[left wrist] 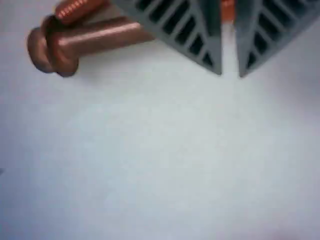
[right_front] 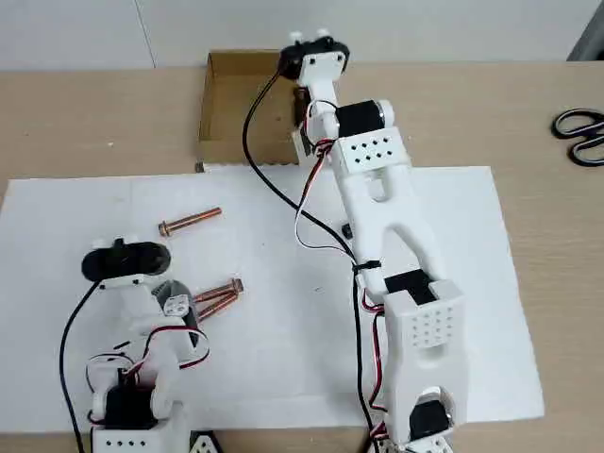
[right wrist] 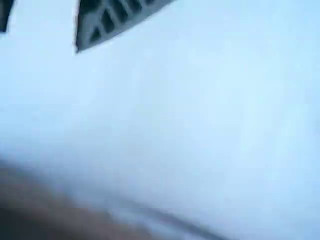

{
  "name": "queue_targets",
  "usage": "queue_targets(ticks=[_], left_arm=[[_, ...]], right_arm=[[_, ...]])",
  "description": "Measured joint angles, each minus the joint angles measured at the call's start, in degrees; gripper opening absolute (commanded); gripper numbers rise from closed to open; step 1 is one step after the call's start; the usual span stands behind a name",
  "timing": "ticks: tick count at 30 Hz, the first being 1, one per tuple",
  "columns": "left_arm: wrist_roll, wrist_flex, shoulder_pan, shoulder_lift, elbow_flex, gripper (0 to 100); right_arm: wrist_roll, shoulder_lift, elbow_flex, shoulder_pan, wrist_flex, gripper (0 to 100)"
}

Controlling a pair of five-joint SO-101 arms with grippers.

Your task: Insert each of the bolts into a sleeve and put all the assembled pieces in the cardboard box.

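Note:
Two copper bolts (right_front: 219, 293) lie side by side on the white paper (right_front: 283, 368), and one's head and the other's threaded end show close up in the left wrist view. My left gripper (right_front: 184, 304) (left wrist: 230, 70) sits at their other ends. Its grey fingers (left wrist: 195, 35) are nearly together, with a bit of orange shaft in the gap. A third bolt (right_front: 190, 222) lies alone farther back. The open cardboard box (right_front: 231, 151) stands behind the paper. My right gripper (right_front: 302, 142) (right wrist: 40, 40) hangs at the box's near right corner, fingers apart and holding nothing.
Black scissors (right_front: 580, 135) lie at the table's far right. The right arm's white links (right_front: 396, 245) stretch across the middle of the paper, with black cables (right_front: 274, 189) trailing beside them. Bare paper extends to the right of the arm.

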Motion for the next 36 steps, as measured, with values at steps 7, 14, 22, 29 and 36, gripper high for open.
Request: queue_targets(ticks=[7, 14, 22, 29, 36], left_arm=[[0.7, 0.0, -0.6, 0.0, 0.0, 1], [0.7, 0.0, -0.6, 0.0, 0.0, 1], [0.7, 0.0, -0.6, 0.0, 0.0, 1], [0.7, 0.0, -0.6, 0.0, 0.0, 1], [0.7, 0.0, -0.6, 0.0, 0.0, 1]], right_arm=[[5.7, 0.0, 0.0, 1.1, 8.9, 8.4], [12.6, 0.0, 0.0, 5.5, 11.7, 8.7], [23.3, 0.0, 0.0, 9.1, 13.2, 8.7], [30.4, 0.0, 0.0, 9.2, 13.2, 12.8], [35.5, 0.0, 0.3, 9.9, 13.2, 17.3]])
